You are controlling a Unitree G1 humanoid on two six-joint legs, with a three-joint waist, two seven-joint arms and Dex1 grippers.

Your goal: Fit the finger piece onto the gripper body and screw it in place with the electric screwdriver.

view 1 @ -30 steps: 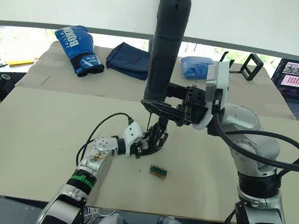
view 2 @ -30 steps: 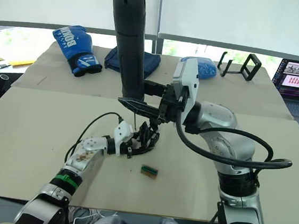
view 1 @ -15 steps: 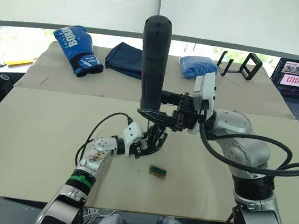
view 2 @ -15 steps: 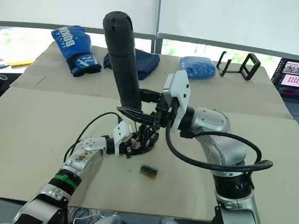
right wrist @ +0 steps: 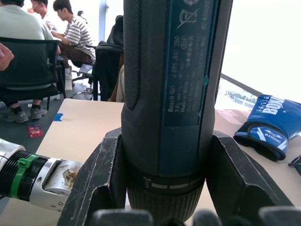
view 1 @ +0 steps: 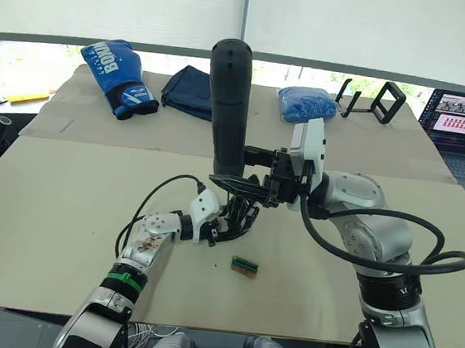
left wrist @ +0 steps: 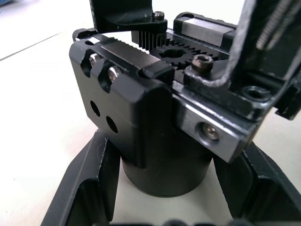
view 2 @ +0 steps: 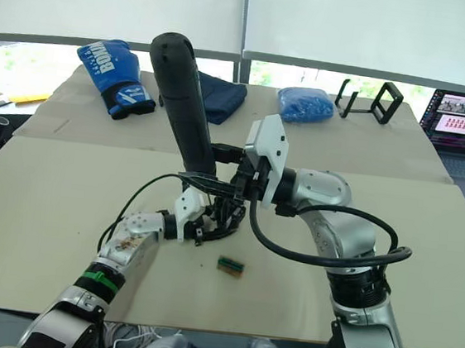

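Left wrist view: your gripper body [left wrist: 160, 117] sits on the table, left gripper [left wrist: 160, 207] clamped around its drum. Right gripper [right wrist: 162, 188] pinches the upright electric screwdriver [view 1: 229, 107] above; tilt risks the bit slipping off the screw.

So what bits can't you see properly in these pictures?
- Screwdriver bit's tip: head views, hidden behind the left hand and gripper body.
- Finger piece: cannot pick it out; the gripper body's black parts blend together.
- Small green-and-brown block: too small to tell what it is.
- Electric screwdriver: right wrist view, top cut off by the edge.
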